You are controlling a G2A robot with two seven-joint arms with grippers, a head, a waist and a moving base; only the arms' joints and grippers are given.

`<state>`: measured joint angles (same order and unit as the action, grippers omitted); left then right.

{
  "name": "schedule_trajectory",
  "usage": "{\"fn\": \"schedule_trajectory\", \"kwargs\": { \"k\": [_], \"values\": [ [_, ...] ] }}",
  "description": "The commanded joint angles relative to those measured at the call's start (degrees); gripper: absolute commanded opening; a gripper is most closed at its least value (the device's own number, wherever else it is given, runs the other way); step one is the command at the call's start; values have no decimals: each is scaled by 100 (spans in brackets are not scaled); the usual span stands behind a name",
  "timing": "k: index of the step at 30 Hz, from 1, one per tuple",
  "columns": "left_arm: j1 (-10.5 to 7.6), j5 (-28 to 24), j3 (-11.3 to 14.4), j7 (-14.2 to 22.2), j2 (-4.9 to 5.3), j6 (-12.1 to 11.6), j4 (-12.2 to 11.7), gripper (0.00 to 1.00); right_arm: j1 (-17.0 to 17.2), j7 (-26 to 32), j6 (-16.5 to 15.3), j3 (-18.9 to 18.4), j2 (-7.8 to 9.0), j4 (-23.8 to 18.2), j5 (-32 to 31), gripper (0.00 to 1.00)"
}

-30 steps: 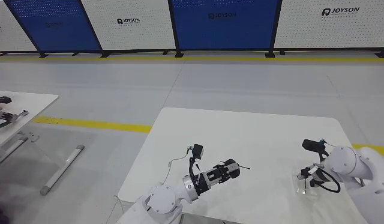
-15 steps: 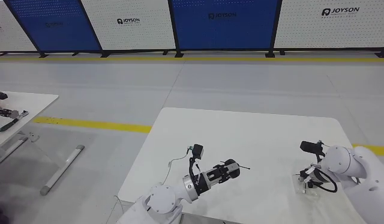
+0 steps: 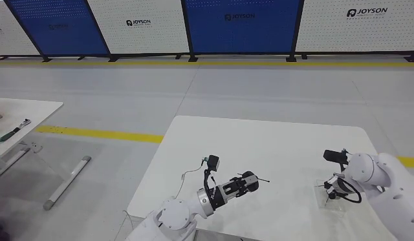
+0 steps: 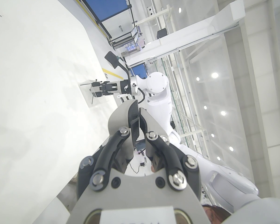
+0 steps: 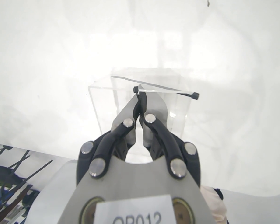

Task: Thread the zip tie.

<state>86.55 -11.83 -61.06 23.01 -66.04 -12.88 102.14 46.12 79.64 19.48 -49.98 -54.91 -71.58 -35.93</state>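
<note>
Bench (image 3: 272,137), white and broad, carries the work. Left arm (image 3: 213,199) lies low by the robot's near edge. The left hand (image 4: 137,110) is turned on its side above the surface with its pads pressed together. A thin dark sliver at its tip in the top view is too small to name. Right arm (image 3: 372,170) bends in over the bench's right side, bringing the right hand (image 5: 139,95) level with the top of a clear box (image 5: 102,108). Its fingers are closed narrow and seem to pinch one zip tie, its small black head at their tips; another lies across the box's top rim, black head (image 5: 195,96) just past the edge. I judge the tie featherlight, slick and springy. The strap will likely whip and bow, so a hold close to the head, or just short of the tip, should steer it best.
</note>
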Motion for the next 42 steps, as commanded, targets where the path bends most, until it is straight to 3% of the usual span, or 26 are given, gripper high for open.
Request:
{"fn": "schedule_trajectory", "kwargs": {
  "k": [1,6,13,20,25,37,40,42],
  "values": [
    [0,0,0,0,0,0,0,0,-3,0,0,1,-3,-4,-12,0],
    [0,0,0,0,0,0,0,0,129,0,0,-107,46,-236,-74,0],
    [0,0,0,0,0,0,0,0,752,0,0,-761,235,-1000,-278,0],
    [0,0,0,0,0,0,0,0,1842,-682,0,-1958,397,-2009,-158,0],
    [0,0,0,0,0,0,0,0,2722,-1381,-12,-2860,447,-2699,367,0],
    [0,0,0,0,0,0,0,0,2733,-1422,-23,-2851,445,-2701,361,0],
    [0,0,0,0,0,0,0,0,2883,-2018,-51,-2848,415,-2822,382,0],
    [0,0,0,0,0,0,0,0,3039,-2320,-234,-3055,409,-2940,720,0]
  ]
}}
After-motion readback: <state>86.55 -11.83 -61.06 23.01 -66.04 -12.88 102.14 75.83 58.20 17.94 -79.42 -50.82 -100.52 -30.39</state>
